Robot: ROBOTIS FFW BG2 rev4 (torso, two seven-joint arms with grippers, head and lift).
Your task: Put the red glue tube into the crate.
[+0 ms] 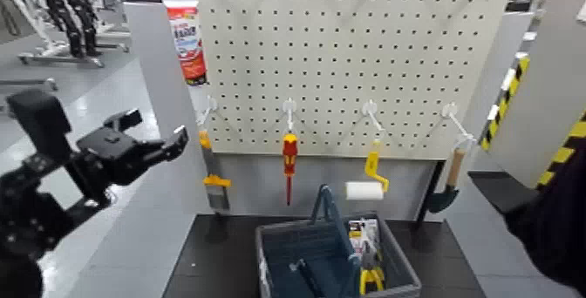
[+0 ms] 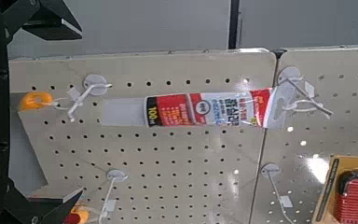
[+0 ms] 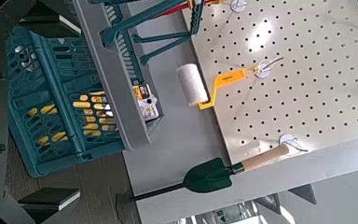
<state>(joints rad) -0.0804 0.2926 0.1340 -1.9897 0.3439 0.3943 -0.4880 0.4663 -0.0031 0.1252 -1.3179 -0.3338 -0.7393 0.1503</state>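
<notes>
The red glue tube hangs cap-down from a hook at the top left corner of the white pegboard. In the left wrist view the tube lies straight ahead of the camera. My left gripper is open and empty, raised at the left, below and left of the tube and apart from it. The crate stands on the black table under the pegboard, with its blue handle up. My right gripper is open and empty, and looks at the crate from a distance. In the head view only the left gripper shows.
Along the pegboard's lower row hang a yellow-handled scraper, a red-and-yellow screwdriver, a paint roller and a small shovel. Yellow-handled pliers and a packet lie in the crate. A yellow-black striped post stands at the right.
</notes>
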